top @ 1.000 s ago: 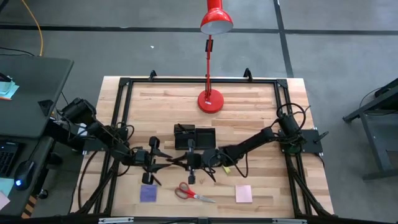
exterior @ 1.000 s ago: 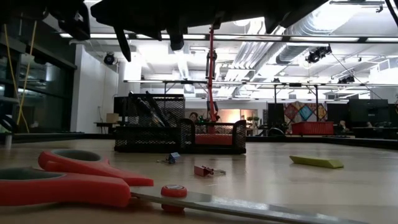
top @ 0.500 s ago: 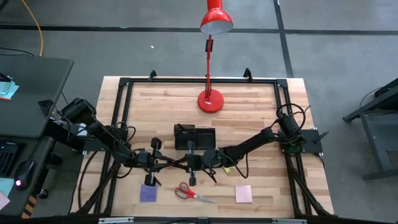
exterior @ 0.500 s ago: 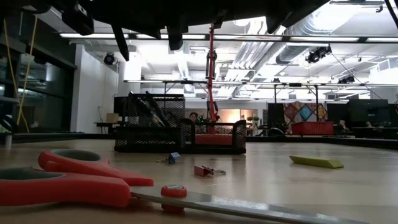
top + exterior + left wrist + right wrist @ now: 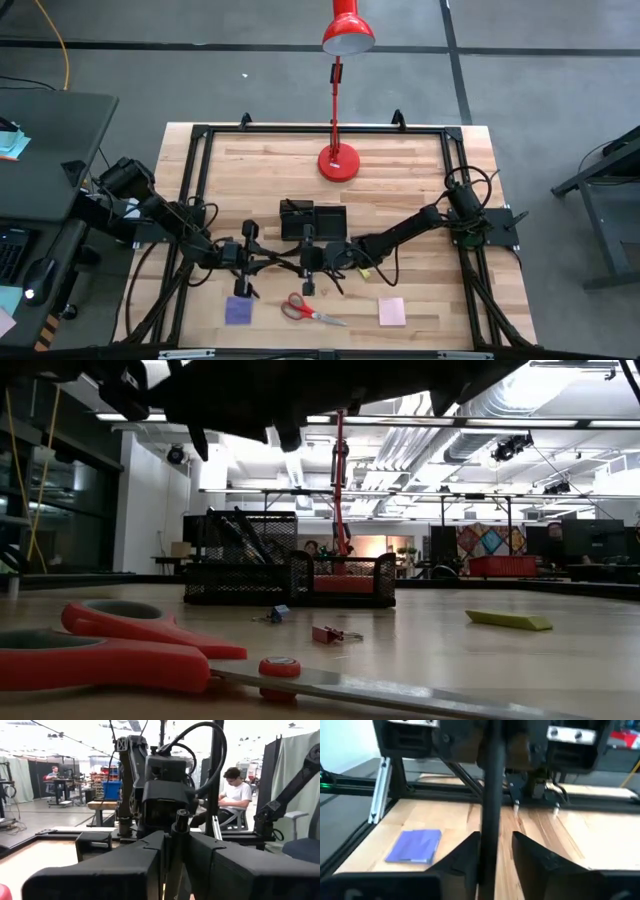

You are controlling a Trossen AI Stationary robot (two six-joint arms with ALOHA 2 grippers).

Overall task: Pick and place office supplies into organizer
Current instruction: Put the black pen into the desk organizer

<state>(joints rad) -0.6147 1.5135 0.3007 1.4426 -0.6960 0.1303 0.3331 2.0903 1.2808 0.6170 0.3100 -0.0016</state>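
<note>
My left gripper (image 5: 268, 262) and right gripper (image 5: 288, 262) face each other tip to tip above the table's middle, near the organizer's front. A thin black pen (image 5: 176, 837) runs between them. The left gripper (image 5: 175, 852) is shut on it. The right gripper's (image 5: 496, 847) open fingers stand on either side of the pen (image 5: 489, 795), with a gap on one side. Red-handled scissors (image 5: 305, 310), a purple pad (image 5: 238, 311), a pink pad (image 5: 391, 311) and a yellow block (image 5: 365, 271) lie flat on the table. The black organizer (image 5: 313, 220) holds pens in its left compartment. My left gripper pinches the black pen's shaft (image 5: 172, 865) between its two fingers. The pen stands upright across the fingers, lifted clear of the table. Its free end (image 5: 181, 814) reaches toward the right gripper.
The red lamp's base (image 5: 338, 162) stands behind the organizer. Small blue (image 5: 275, 614) and red (image 5: 325, 634) binder clips lie in front of the organizer (image 5: 290, 575). A black frame rims the table (image 5: 420, 200). A person (image 5: 235, 790) sits beyond the table.
My left gripper, carrying the pen, has barely moved. The things on the table have stayed put.
</note>
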